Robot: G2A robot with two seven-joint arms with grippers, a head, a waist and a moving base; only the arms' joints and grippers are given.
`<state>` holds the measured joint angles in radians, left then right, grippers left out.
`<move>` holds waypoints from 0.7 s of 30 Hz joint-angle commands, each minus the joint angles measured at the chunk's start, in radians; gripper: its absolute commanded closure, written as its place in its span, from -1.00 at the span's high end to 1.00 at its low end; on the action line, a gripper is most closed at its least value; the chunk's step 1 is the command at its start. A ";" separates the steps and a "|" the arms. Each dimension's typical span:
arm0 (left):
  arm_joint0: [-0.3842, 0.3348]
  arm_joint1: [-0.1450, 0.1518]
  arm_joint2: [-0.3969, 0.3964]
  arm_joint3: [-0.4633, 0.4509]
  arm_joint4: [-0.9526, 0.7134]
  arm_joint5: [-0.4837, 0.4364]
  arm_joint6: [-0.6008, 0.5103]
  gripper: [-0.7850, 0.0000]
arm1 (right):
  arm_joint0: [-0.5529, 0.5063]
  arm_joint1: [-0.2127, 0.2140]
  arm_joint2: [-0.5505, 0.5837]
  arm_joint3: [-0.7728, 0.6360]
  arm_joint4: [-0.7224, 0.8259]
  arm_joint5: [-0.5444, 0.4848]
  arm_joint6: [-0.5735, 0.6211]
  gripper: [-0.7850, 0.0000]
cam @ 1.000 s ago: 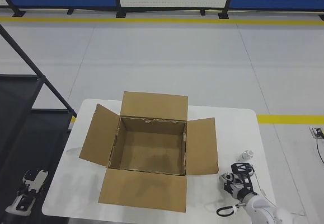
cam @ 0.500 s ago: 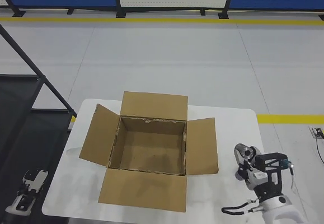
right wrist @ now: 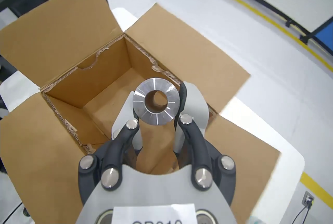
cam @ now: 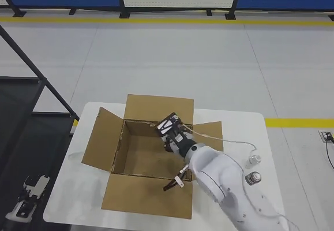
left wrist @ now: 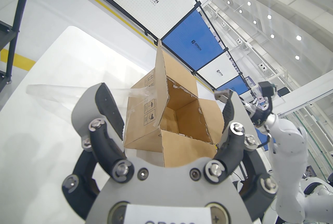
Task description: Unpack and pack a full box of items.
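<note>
A metal ring is pinched by its rim between the jaws of the right gripper, with its bore turned toward the wrist. This hold appears to be chosen so that the ring can be set down flat. Directly beneath the jaws lies the open mouth of the box, and bare cardboard floor is seen past the ring and through its bore. The ring is thus held above the opening, nearer the far wall than the near one, and no contact with the cardboard is seen.

All four flaps are folded outward, presumably so that the way down is left unobstructed. The step in hand is judged to be packing: the ring is to be lowered and released inside.

The jaws of the left gripper are spread wide, with nothing between them. The box stands well beyond them, a strip of clear tape hanging from its side. This gripper is apparently parked apart, leaving room for the working arm.

Two small items stand on the table, well apart from both jaws, probably awaiting their turn.
</note>
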<state>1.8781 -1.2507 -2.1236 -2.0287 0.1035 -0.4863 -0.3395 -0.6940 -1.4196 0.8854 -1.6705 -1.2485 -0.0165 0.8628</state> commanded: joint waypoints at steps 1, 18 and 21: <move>0.000 0.000 0.000 0.000 0.000 0.000 0.000 1.00 | 0.122 -0.034 -0.075 0.184 0.086 0.001 -0.016 -1.00; 0.000 0.000 0.000 0.000 0.000 0.000 0.000 1.00 | 0.361 -0.279 -0.360 0.990 0.390 -0.078 -0.175 -1.00; 0.000 0.000 0.000 0.000 0.000 0.000 0.000 1.00 | 0.376 -0.308 -0.368 1.067 0.414 -0.092 -0.198 -0.61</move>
<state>1.8781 -1.2507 -2.1236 -2.0287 0.1035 -0.4863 -0.3395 -0.3226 -1.7187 0.5192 -0.6299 -0.8428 -0.1037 0.6692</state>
